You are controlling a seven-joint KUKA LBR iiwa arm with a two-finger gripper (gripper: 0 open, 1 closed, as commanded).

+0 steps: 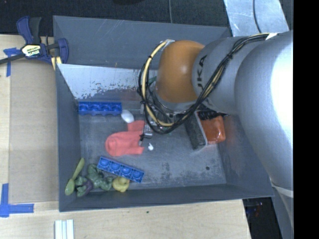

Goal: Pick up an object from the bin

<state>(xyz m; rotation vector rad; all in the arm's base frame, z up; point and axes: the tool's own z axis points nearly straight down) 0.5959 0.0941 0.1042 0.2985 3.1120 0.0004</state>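
My gripper (147,133) hangs low in the middle of the bin, mostly hidden under the arm's orange cover. Its tip is at the right end of a pink soft mitten-shaped thing (123,143) lying on the bin floor, and seems to touch it. A small white rounded piece (127,117) lies just left of the gripper, at the pink thing's upper edge. In front of the pink thing, a long blue studded brick (120,169) rests at a slant.
A second blue studded brick (99,107) lies along the back wall at the left. A heap of green and yellow toy pieces (94,181) fills the front left corner. An orange block with a grey side (209,131) sits at the right, under the arm.
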